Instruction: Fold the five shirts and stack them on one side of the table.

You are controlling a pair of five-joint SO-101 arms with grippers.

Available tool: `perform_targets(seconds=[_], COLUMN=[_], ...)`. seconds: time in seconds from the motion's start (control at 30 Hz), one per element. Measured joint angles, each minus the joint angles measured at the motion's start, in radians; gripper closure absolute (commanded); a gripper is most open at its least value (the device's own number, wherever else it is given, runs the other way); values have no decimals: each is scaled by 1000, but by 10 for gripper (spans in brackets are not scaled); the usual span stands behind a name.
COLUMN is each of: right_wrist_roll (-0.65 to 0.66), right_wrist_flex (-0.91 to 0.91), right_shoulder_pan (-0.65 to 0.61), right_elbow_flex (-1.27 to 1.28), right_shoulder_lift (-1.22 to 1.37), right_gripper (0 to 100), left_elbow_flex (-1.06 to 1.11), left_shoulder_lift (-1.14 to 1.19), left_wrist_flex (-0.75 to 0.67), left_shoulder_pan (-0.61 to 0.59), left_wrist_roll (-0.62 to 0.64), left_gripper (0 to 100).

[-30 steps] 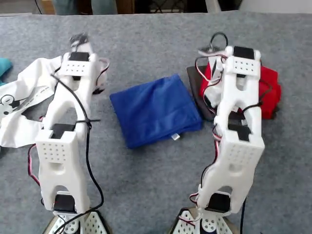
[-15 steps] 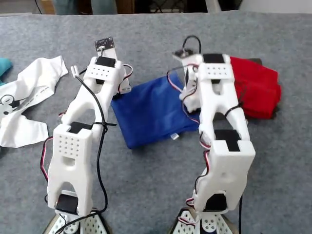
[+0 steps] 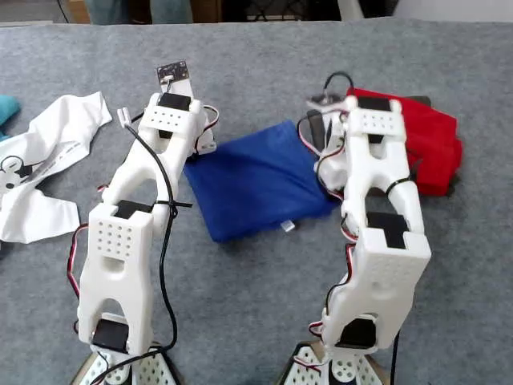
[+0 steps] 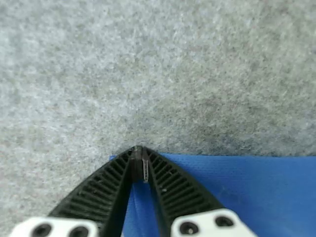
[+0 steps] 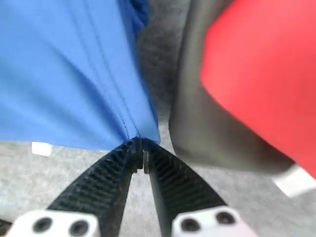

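Observation:
A folded blue shirt (image 3: 256, 180) lies mid-table between the two arms. My left gripper (image 4: 139, 154) is shut, its tips pinching the shirt's left corner (image 4: 222, 182); in the high view it sits at that corner (image 3: 200, 152). My right gripper (image 5: 141, 144) is shut on the blue shirt's (image 5: 64, 69) near right corner, under the right arm (image 3: 377, 160). Right of it, a folded red shirt (image 3: 421, 144) (image 5: 261, 69) rests on a folded dark shirt (image 5: 197, 123). A crumpled white shirt (image 3: 40, 160) lies at the far left.
A teal piece of cloth (image 3: 6, 108) pokes in at the left edge. A small white tag (image 3: 288, 226) sticks out of the blue shirt's front edge. Bare grey table (image 3: 240, 305) stretches in front of the blue shirt and behind it.
Both arms swung in from the white shirt and the red stack to the blue shirt's corners. The right arm then shifted right, and the blue shirt's right edge moved slightly that way.

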Motion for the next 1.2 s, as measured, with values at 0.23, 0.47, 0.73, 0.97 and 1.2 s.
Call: perform_targets(seconds=[0.23, 0.47, 0.73, 0.97, 1.2], right_wrist_roll=[0, -48, -114, -143, -143], right_wrist_flex=[94, 83, -157, -175, -101], right_shoulder_pan=[2, -112, -221, -227, -226], right_elbow_flex=[-308, -493, -496, -620, -786], right_shoulder_lift=[-51, -52, 161, 440, 571], right_gripper=[984, 984, 984, 984, 984], left_elbow_flex=[-150, -150, 186, 838, 1310], left_shoulder_lift=[-84, -222, -402, -838, -1016], left_wrist_flex=[229, 345, 252, -161, -580], left_shoulder_pan=[2, 2, -3, -28, -38], left_wrist_roll=[-8, -49, -104, -152, -161], left_gripper=[971, 971, 970, 967, 970])
